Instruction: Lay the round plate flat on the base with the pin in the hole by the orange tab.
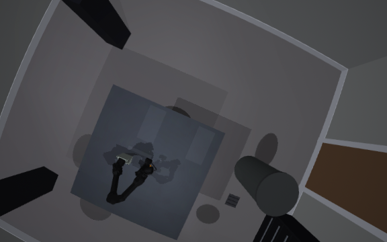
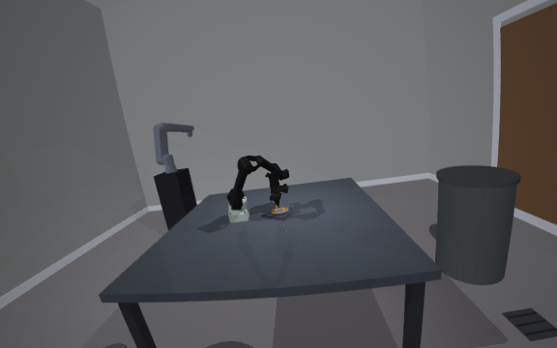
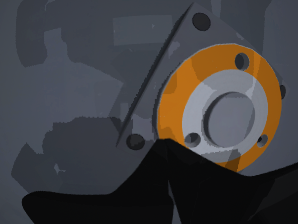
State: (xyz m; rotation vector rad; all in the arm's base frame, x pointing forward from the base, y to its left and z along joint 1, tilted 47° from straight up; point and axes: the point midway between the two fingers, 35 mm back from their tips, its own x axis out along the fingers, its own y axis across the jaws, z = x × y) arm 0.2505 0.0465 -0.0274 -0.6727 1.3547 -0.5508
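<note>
The round plate (image 3: 172,102) (image 2: 279,211) has an orange outer ring and a grey inner ring, and sits around the wide round post (image 3: 232,120). Small holes show at its upper right, lower left and lower right in the wrist view. The dark grey base (image 3: 185,40) lies under it, with dark round holes near its corners. My gripper (image 3: 162,145) (image 2: 278,205) is shut and empty, pointing down at the plate's lower left edge in the wrist view. I cannot tell whether it touches. The tab and pin cannot be made out; the fingers cover part of the rim. The plate's tilt is unclear.
The arm's pale mount (image 2: 238,213) (image 1: 125,158) stands on the blue-grey table (image 2: 356,251) (image 1: 180,208), beside the plate. Off the table stand a large grey bin (image 2: 477,232) (image 1: 277,193) and a grey arm (image 2: 161,145) on a black stand.
</note>
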